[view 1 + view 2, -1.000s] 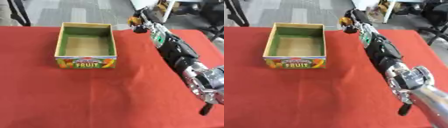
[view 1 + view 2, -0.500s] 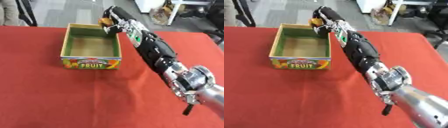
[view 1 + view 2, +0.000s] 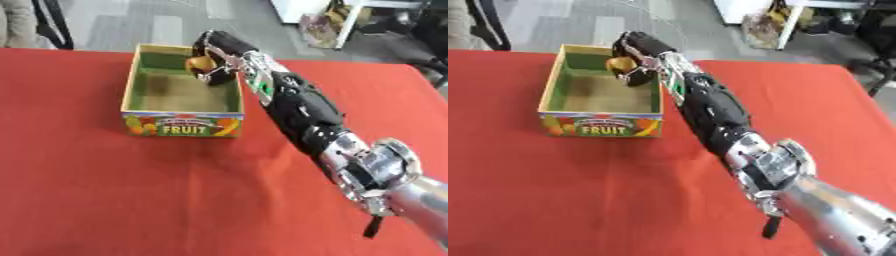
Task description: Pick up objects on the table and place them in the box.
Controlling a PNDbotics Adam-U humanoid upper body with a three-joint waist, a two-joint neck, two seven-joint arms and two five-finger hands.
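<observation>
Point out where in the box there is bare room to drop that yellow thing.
The box floor is bare from its front FRUIT wall back to the middle. Only the far right corner is crowded, where the right robot hand holds the yellow object over it.

The right hand [image 3: 213,52] has carried its yellow object [image 3: 198,63] over the box [image 3: 182,123].
</observation>
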